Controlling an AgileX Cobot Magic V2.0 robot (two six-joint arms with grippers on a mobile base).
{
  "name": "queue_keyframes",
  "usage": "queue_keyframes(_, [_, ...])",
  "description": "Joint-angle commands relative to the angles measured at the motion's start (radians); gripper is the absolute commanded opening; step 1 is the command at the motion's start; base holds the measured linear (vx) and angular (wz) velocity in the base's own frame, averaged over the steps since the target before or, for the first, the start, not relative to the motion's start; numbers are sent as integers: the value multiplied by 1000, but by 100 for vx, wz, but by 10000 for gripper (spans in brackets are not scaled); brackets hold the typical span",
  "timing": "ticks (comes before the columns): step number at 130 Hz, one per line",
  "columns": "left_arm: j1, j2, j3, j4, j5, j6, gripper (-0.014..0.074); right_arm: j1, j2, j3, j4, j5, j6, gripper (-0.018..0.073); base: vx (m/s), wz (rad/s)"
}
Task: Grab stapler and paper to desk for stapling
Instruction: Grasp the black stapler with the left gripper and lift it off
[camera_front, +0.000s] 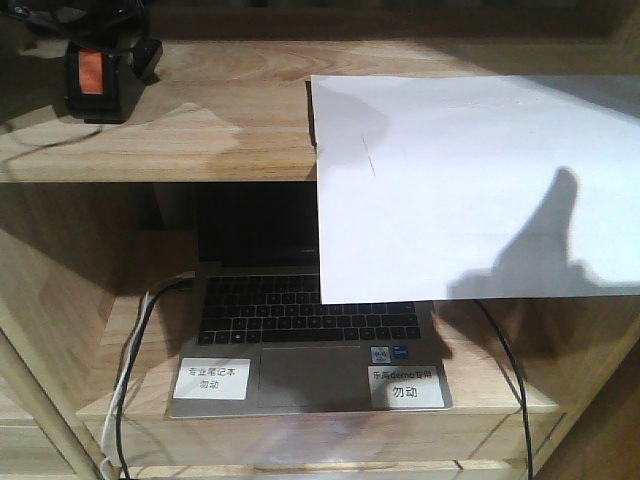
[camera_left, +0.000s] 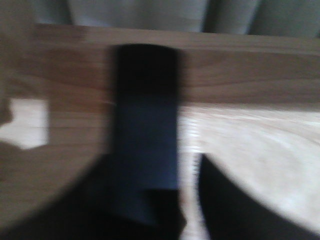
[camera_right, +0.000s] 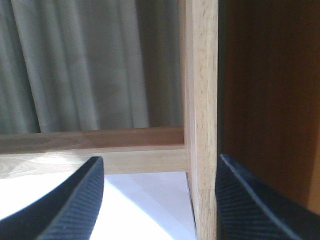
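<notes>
1. On the upper shelf board (camera_front: 220, 130), far left corner: the stapler (camera_front: 92, 75), black, with the orange-red patch facing the front camera. No brand is readable on it.
2. Left wrist view is heavily blurred. The stapler (camera_left: 145, 125) shows as a long dark block lying on wood grain, running away from the camera, with the left gripper (camera_left: 152, 170) at its near end.
3. A dark finger (camera_left: 235, 210) sits just right of the stapler with a thin light strip between them. The other side merges into the stapler's blur, so it cannot be told whether the left jaws are clamped on it or loose.
4. The paper (camera_front: 470, 190) is on the same board, right side. It is a white sheet hanging down over the front edge, blank except for a faint short line near its upper left, with a dark shadow (camera_front: 545, 240) cast on its lower right.
5. The right gripper (camera_right: 160, 160) has its ribbed fingers (camera_right: 75, 205) spread wide and holds nothing. A wooden upright (camera_right: 200, 100) stands between them, the paper (camera_right: 140, 210) lies below, and a grey curtain (camera_right: 85, 65) hangs behind.
6. On the lower shelf (camera_front: 490, 395) sits an open laptop (camera_front: 310, 375), its screen dark and its right side covered by the hanging sheet.
7. The left palm-rest label (camera_front: 211, 378) reads "专业笔记本 勿动". The right label (camera_front: 406, 386) reads "乐高demo专用 勿动". The small stickers above the right label are too small to read.
8. A white cable (camera_front: 125, 370) and a black cable (camera_front: 140, 350) leave the laptop's left side. Another black cable (camera_front: 510, 370) drops at the right.
</notes>
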Motion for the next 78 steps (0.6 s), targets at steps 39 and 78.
queue_keyframes(39, [-3,-63,-27,8,-57,24,-8,-7,12,-27,2,-71,-6,452,0,0])
queue_keyframes(78, [-70,-229,89,-21,-185,119,-8,-7,12,-27,2,-71,-6,452,0,0])
